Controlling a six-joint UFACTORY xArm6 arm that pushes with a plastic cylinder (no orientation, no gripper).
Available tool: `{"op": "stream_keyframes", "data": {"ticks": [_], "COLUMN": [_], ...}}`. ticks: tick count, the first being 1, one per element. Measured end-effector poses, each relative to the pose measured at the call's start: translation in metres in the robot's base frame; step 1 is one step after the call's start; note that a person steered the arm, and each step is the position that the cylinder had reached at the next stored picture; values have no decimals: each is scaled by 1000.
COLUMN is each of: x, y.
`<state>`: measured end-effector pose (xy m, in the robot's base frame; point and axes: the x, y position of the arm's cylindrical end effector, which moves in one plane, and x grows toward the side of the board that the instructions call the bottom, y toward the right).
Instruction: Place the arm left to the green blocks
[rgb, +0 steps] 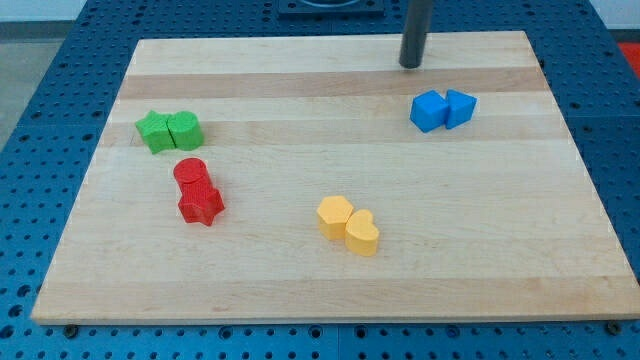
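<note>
Nearest the camera, two yellow blocks (349, 226) touch on the wooden counter (480, 250). There is no pincer, only a dark rod. My tip (411, 65) rests near the view's top, just above two touching blue blocks (442, 109). Far to the view's left sit the green blocks (169, 131), side by side, with two red blocks (197, 191) below them.

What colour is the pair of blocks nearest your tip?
Blue, just below and right of my tip in the camera view.
</note>
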<state>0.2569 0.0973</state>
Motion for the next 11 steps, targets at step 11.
{"op": "stream_keyframes", "data": {"ticks": [11], "x": [87], "y": [-388]}}
